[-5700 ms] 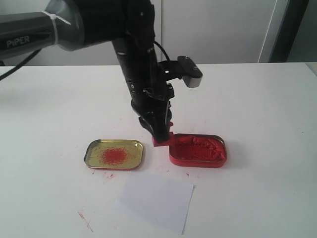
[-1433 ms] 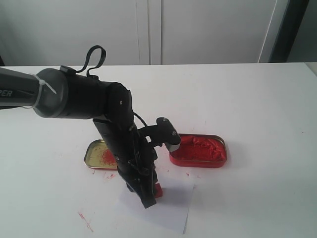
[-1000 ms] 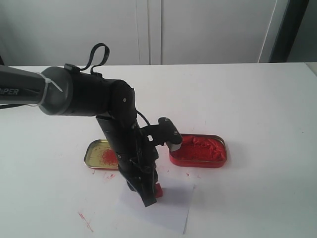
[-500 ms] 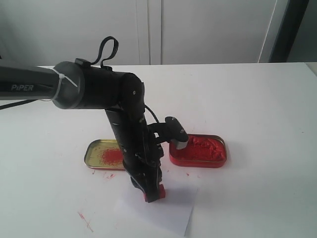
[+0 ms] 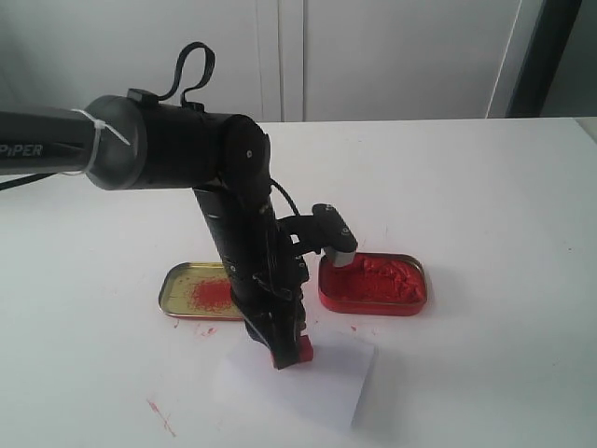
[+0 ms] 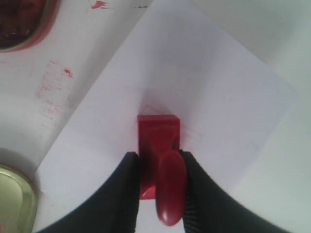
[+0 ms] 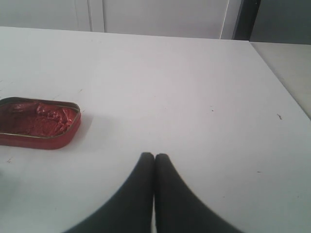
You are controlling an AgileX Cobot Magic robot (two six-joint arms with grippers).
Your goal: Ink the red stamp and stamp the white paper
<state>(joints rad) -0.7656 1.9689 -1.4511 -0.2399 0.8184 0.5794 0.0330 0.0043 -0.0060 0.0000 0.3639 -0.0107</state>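
Note:
The red stamp has its square base down on the white paper, its knobbed handle pinched between my left gripper's black fingers. In the exterior view the left gripper stands nearly upright over the paper, shut on the stamp near the sheet's upper edge. Faint red marks show on the paper beside the base; the base covers the spot beneath it. My right gripper hovers over bare table with its fingertips pressed together and nothing between them. It is out of the exterior view.
The red tin of ink paste sits right of the left arm, also seen as the red tin in the right wrist view. The gold lid smeared red lies to the arm's left. Red smudges mark the white table.
My left arm has shifted slightly left and forward with the stamp, and the base has come down onto the paper. The paper has slid a little to the right.

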